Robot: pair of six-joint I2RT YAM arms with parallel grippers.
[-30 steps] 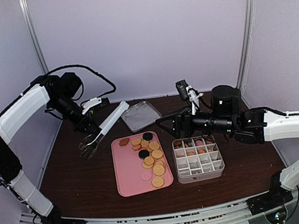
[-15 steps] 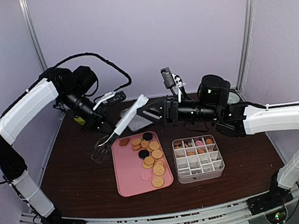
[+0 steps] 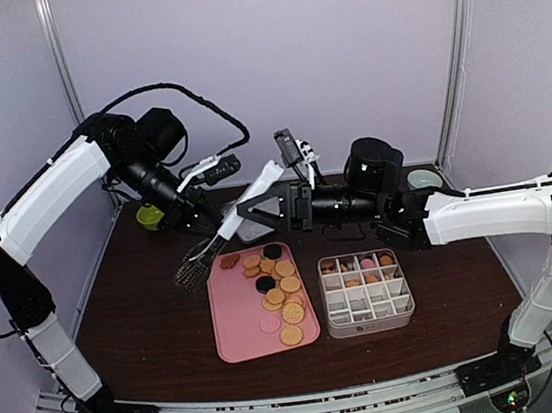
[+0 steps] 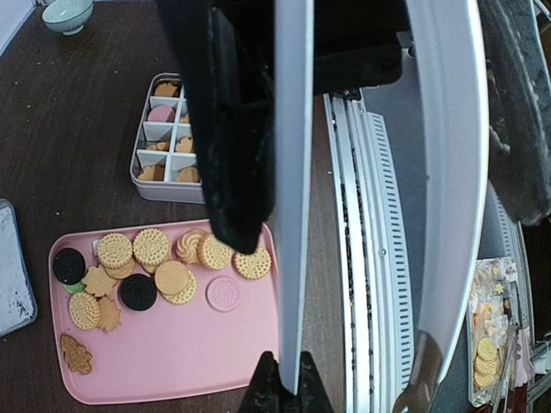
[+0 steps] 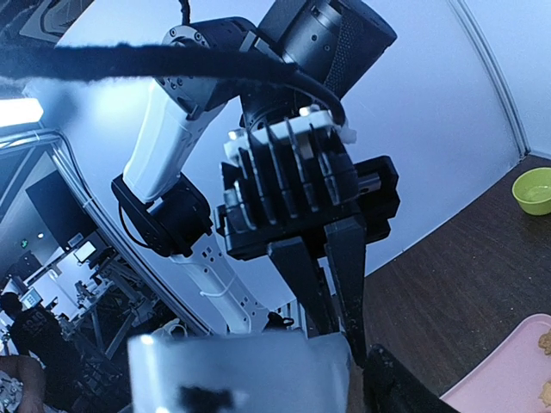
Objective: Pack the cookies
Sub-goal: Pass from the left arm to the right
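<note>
White-handled tongs (image 3: 264, 178) were gripped by left gripper (image 4: 280, 391), eleven o'clock of cookies (image 3: 278, 285); right gripper (image 3: 252, 209) was partly open and closing. Handover judged under way, closing needed.

Rough, golden-baked cookies (image 3: 278, 292) are pictured on a smooth matt pink plastic tray (image 3: 237, 337), set on a dark wood-grain table (image 3: 139, 324); glossy white tongs (image 3: 250, 198) are tipped with metal wire.

cookies (image 3: 276, 285) on tray (image 3: 237, 334) | box (image 3: 367, 292) right of tray | tongs (image 3: 226, 225) by tray's far-left corner
</note>
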